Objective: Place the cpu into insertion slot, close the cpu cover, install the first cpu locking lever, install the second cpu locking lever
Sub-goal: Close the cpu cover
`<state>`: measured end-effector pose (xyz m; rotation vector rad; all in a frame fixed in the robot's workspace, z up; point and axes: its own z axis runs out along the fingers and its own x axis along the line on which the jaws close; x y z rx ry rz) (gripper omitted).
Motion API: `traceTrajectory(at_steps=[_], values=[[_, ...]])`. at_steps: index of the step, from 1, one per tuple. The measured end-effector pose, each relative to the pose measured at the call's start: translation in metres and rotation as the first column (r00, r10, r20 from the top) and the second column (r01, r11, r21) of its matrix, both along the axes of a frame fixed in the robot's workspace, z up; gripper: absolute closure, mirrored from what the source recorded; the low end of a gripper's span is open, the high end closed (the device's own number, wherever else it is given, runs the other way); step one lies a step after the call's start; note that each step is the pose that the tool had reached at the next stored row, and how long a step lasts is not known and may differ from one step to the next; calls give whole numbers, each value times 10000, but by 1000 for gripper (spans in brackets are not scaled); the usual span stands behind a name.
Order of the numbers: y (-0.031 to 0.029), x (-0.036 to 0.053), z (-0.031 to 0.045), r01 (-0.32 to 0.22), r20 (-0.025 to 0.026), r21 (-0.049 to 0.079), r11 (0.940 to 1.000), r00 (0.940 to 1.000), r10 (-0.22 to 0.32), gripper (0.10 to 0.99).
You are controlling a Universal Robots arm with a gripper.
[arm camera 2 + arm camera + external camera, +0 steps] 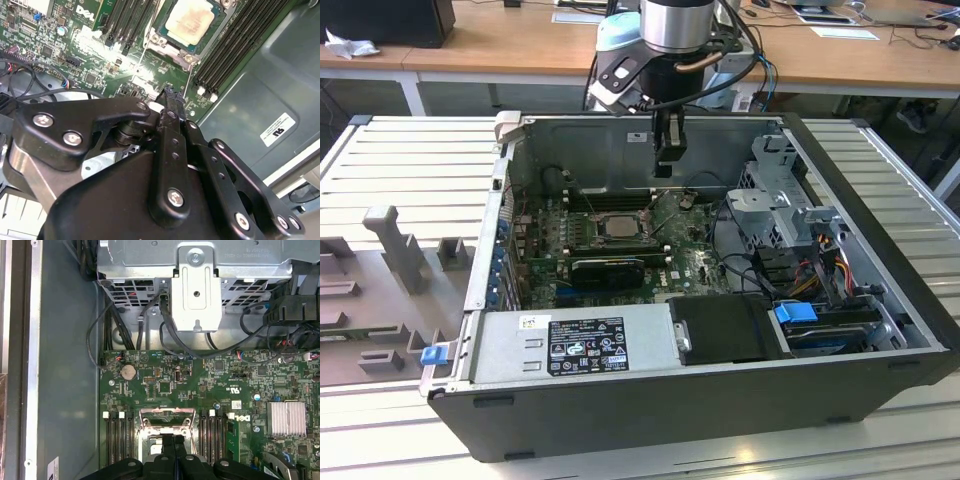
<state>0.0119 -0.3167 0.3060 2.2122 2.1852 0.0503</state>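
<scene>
Gripper (663,172) raised inside open case (590,150).
Pressed together and empty, clear of the seated chip (192,20); case walls stand well apart around it.

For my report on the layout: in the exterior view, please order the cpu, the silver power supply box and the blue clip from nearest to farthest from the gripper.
1. The cpu, on the green board, close to the gripper.
2. The silver power supply box, along the case's near side.
3. The blue clip, at the case's corner on the exterior view's left.
</scene>
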Motion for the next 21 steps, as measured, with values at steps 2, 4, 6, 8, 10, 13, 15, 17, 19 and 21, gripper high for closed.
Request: traceTrajectory(at_steps=[2, 4, 6, 8, 10, 13, 15, 17, 19, 21], values=[[0, 5, 0, 0, 0, 0, 10000, 10000, 0, 980], [0, 10, 0, 0, 0, 0, 10000, 10000, 0, 980], [0, 15, 0, 0, 0, 0, 10000, 10000, 0, 980], [0, 21, 0, 0, 0, 0, 10000, 10000, 0, 980], [0, 32, 0, 0, 0, 0, 10000, 10000, 0, 980], [0, 50, 0, 0, 0, 0, 10000, 10000, 0, 980], [0, 56, 0, 1, 1, 0, 10000, 10000, -1, 980], [0, 60, 0, 1, 1, 0, 10000, 10000, -1, 980], [0, 63, 0, 0, 1, 0, 10000, 10000, 0, 980], [0, 67, 0, 1, 0, -2, 10000, 10000, -1, 980]])
